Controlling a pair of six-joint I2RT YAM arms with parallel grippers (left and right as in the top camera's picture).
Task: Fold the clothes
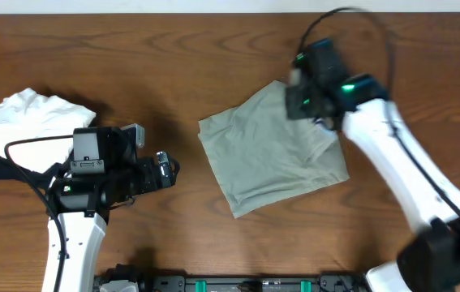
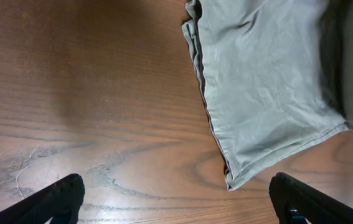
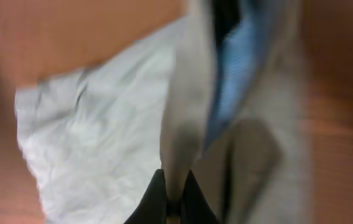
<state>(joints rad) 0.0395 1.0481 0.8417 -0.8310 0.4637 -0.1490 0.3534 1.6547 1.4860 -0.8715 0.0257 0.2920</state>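
Warm, even light — right wrist view heavily blurred, left wrist sharp.

The right wrist view is blurred throughout: the right claw shows only as two dark fingertips close together on a raised ridge of the clothes, and a blue streak above them cannot be identified. From overhead, that claw covers the corner of the clothes nearest the far edge of the bench. In the left wrist view the left claw shows only its two tips at the picture's bottom corners, and the clothes run off the top and right edges.
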